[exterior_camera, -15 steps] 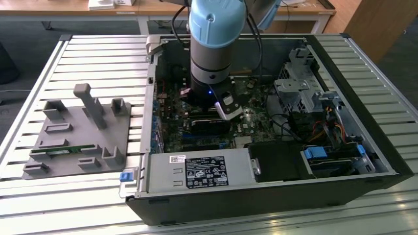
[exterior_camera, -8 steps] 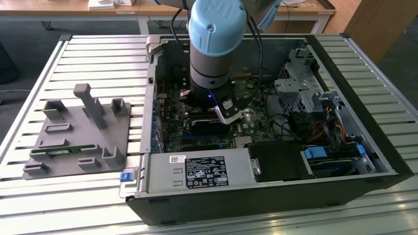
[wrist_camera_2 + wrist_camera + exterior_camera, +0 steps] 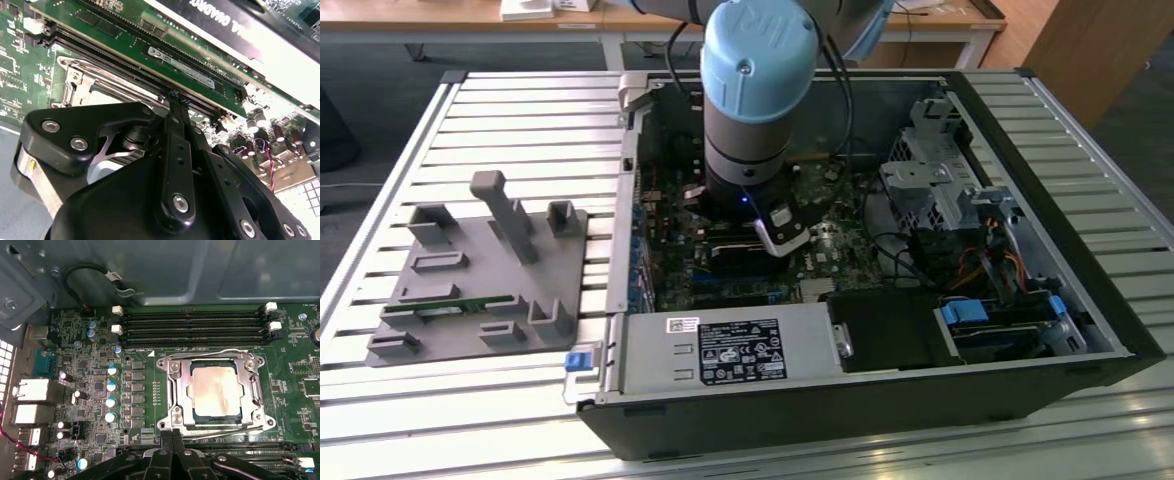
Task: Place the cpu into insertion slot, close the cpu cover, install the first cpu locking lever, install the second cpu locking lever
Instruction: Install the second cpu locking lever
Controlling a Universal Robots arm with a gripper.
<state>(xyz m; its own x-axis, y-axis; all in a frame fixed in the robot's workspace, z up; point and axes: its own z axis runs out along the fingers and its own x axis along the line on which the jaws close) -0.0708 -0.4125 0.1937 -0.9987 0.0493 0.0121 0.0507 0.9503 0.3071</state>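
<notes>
Pincer nearest the lens in both wrist views, its 2 black fingers pressed together with nothing between, tips just beside the socket's near edge. Cpu seated in insertion slot, cpu cover lying flat around it.

A slatted metal bench fills the exterior view. Behind it stands a wooden desk on white legs, over a dark grey floor. Bright light falls on the slats.

Exterior view: high, angled down, far. Both wrist views: close over motherboard, sharing claw.
</notes>
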